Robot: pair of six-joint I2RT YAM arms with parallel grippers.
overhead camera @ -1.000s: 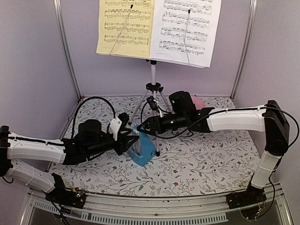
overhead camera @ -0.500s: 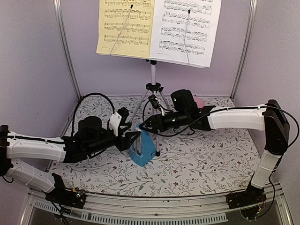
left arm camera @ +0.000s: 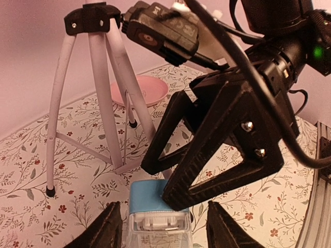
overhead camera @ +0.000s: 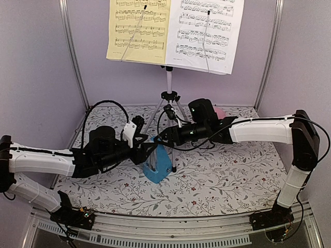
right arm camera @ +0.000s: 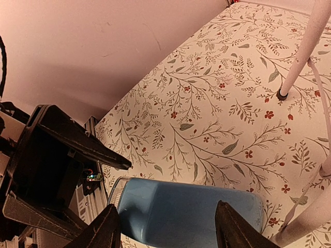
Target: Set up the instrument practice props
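Table (overhead camera: pixel 232 175), floral cover; we note the music stand (overhead camera: pixel 168 82) upright at 12 o'clock, tripod legs spread on the cover; the yellow sheet (overhead camera: pixel 137 31) sits on its left half and the white sheet (overhead camera: pixel 207 33) on its right, side by side, edges meeting, both facing us.

Blue metronome (overhead camera: pixel 159 165) stands upright just left of table centre, towards 7 o'clock from the stand's pole; one front tripod foot lands just beside its right flank.

Left arm comes in from 8 o'clock; left fingers (left arm camera: pixel 108 235) stand apart, one on either side of the metronome's upper part; a gap shows on the right-hand side, so we see no grip.

Right arm comes in from 3 o'clock, bent low over the table; right fingers (right arm camera: pixel 235 230) are spread wide above the metronome's top, holding nothing; in the left wrist view one tip sits at the blue top edge; we cannot tell whether it touches.

Pink plate (left arm camera: pixel 142 90) lies at 1 o'clock beyond the tripod, mostly hidden behind the right arm from above.
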